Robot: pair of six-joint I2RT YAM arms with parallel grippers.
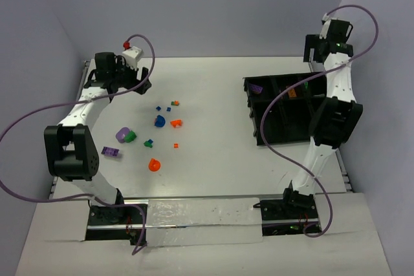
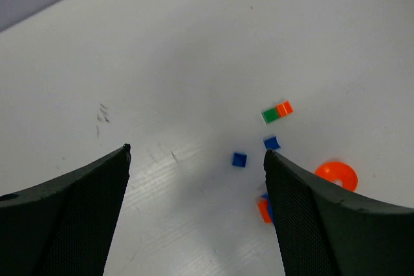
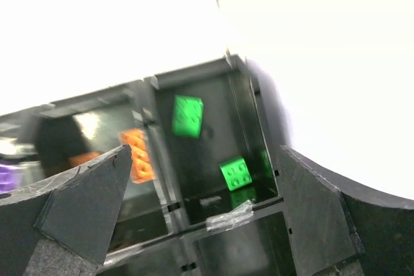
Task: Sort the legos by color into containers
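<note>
Loose legos lie left of centre on the white table: a blue rounded piece, an orange brick, a purple rounded piece, a green one, a purple brick and an orange round piece. My left gripper hangs open at the back left, with nothing between its fingers; a small blue brick lies just ahead of it. My right gripper is open over the black tray, above a compartment holding two green bricks, one of them blurred.
The neighbouring compartment holds an orange brick. A purple brick sits in the tray's back left compartment. A green-and-orange piece lies further out from the left gripper. Cables loop beside both arms. Walls close the table on the left and right.
</note>
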